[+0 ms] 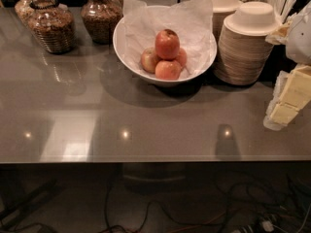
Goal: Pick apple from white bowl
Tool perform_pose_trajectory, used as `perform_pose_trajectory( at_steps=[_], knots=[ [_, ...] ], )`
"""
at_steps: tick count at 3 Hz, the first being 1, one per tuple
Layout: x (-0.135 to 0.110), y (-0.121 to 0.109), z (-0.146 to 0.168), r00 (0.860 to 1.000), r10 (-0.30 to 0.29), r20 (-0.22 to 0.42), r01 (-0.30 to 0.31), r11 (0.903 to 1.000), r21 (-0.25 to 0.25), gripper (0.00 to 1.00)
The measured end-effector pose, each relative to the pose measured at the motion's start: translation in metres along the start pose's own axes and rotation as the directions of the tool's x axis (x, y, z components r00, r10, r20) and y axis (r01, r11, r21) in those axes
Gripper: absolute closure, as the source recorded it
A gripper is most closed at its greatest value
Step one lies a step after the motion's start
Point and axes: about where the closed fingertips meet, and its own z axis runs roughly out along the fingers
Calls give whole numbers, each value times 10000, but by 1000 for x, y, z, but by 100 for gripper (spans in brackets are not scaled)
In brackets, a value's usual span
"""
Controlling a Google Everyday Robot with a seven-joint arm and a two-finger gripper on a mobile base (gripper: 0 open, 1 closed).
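Observation:
The white bowl (127, 42), wide and lined with crumpled white paper, stands at the back middle of the grey table. The apple (167, 43), large, red and glossy, sits on top of smaller, paler apples (167, 70) in the bowl. My gripper (285, 101), with cream-coloured fingers, hangs at the right edge of the camera view, above the table. It is well to the right of the bowl, lower in the frame, and holds nothing that I can see.
Two stacks of beige disposable bowls (247, 47) stand just right of the white bowl, between it and my gripper. Glass jars of brown food (52, 27) stand at the back left. The table's front edge (146, 160) runs across the lower view, with cables on the floor below.

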Motion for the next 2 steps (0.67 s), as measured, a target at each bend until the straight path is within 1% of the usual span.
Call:
perform_pose_trajectory(
  at_steps=[1, 2],
  knots=[
    [-6, -18, 18, 9924, 383, 1171, -429, 9984, 366, 0],
    [-27, -50, 39, 9630, 821, 2568, -1025, 9925, 671, 0]
  ],
)
